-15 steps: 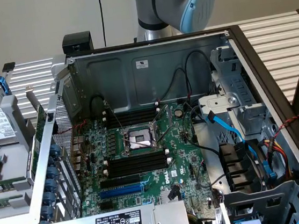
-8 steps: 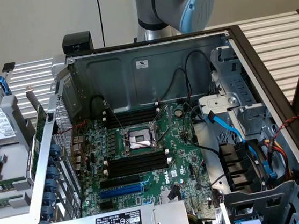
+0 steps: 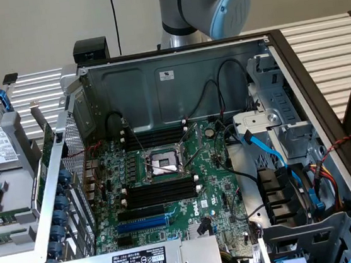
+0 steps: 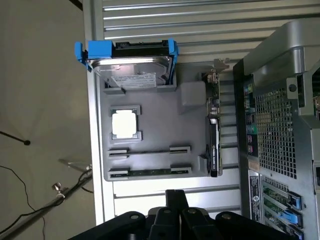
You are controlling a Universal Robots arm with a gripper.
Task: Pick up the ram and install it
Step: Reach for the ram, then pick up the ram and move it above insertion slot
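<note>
The jaws (image 4: 175, 196) are fully closed; nothing is held. The ram (image 4: 150, 172) is seated in the gray tray (image 4: 160, 125), at the exterior view's left of the case (image 3: 177, 87). It lies just ahead of the jaws, long axis crosswise to the approach.

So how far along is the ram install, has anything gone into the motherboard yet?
Nothing looks done yet. The black memory slots on the motherboard are empty, and the ram lies in its cradle on the grey tray. Nothing is in hand: the gripper is shut and hangs above the tray, apart from the ram. Both the pick-up and the seating in a slot are left.
</note>
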